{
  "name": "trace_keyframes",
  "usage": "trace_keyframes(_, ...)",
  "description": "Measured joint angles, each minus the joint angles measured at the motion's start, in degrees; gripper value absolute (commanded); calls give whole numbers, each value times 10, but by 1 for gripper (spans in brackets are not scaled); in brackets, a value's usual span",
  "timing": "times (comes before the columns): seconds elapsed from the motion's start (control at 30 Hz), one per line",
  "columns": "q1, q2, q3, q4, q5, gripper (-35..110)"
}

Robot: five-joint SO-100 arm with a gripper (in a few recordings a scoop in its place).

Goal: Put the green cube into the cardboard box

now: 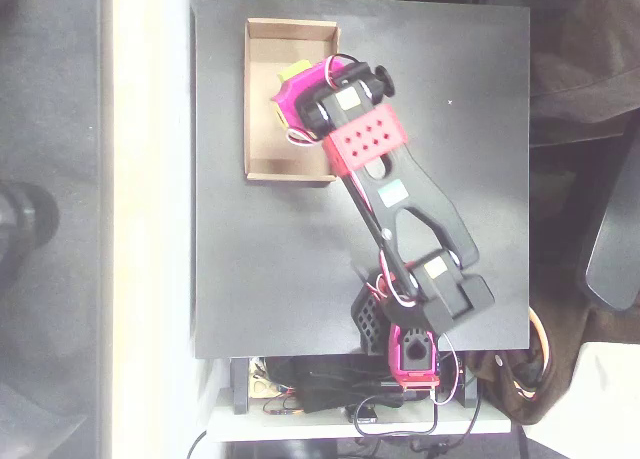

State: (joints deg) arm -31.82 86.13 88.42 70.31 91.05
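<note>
Hovering over box (262,99), gripper (292,97) with cube (294,74), finger state untellable; cube judged light, rigid, best pinched across flat opposite faces.

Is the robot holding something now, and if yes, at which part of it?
Yes, most likely the cube; at which part cannot be told. The magenta end effector hangs over the shallow tan cardboard box, with a small lime-green patch, perhaps the cube, at its tip; the fingers are hidden.
</note>
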Motion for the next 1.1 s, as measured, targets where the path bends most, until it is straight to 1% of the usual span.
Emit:
trace_keyframes(0.2,0,-73,0,-82,0,10)
trace_keyframes(0.3,0,-93,-1,-101,0,10)
trace_keyframes(0.5,0,-129,1,-107,2,10)
trace_keyframes(0.9,0,-138,3,-108,1,11)
trace_keyframes(1.0,-2,-139,3,-108,1,15)
trace_keyframes(1.1,-10,-139,3,-108,1,24)
